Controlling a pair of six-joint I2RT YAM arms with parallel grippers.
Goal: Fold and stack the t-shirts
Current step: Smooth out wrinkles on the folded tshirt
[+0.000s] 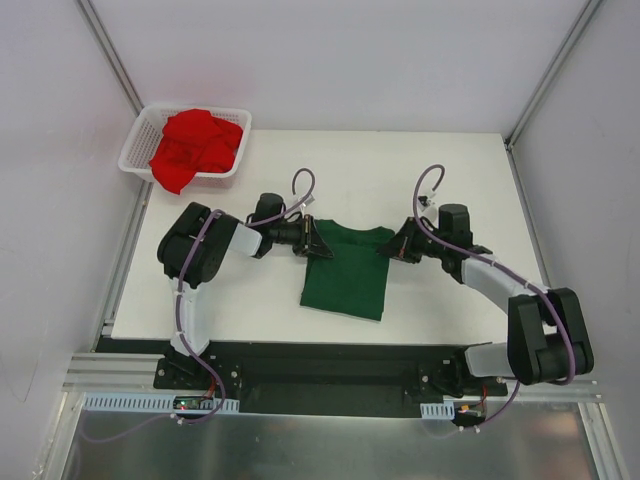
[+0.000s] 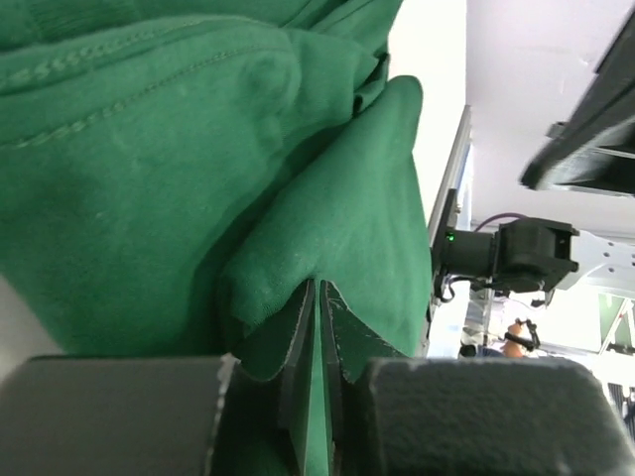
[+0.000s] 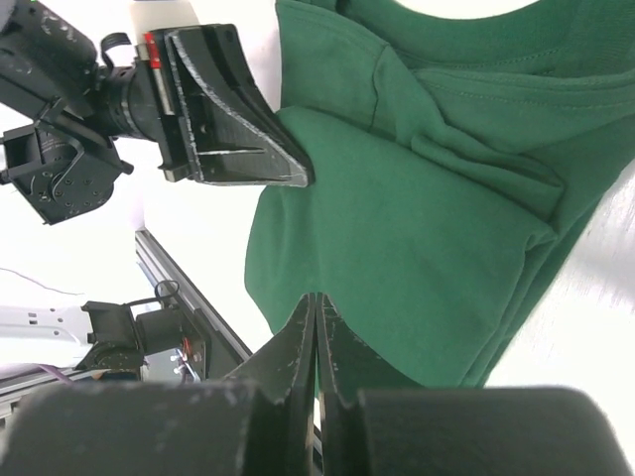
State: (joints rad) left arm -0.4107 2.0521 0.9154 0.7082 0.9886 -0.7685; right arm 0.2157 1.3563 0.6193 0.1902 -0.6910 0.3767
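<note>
A dark green t-shirt [image 1: 347,272] lies partly folded into a narrow panel on the white table [image 1: 450,180], its collar end pointing away from the arm bases. At the shirt's far left corner, the left gripper [image 1: 318,243] has its fingers pressed together on a raised fold of the green cloth, and the left wrist view shows a sliver of fabric between them. At the shirt's far right corner, the right gripper [image 1: 388,246] has its fingers closed tight with the tips at the cloth's edge; whether fabric is caught between them cannot be told. Well apart from the green shirt, beyond its far left, a bright red t-shirt [image 1: 195,145] sits crumpled in a white mesh basket [image 1: 133,152], one part spilling over the near rim.
</note>
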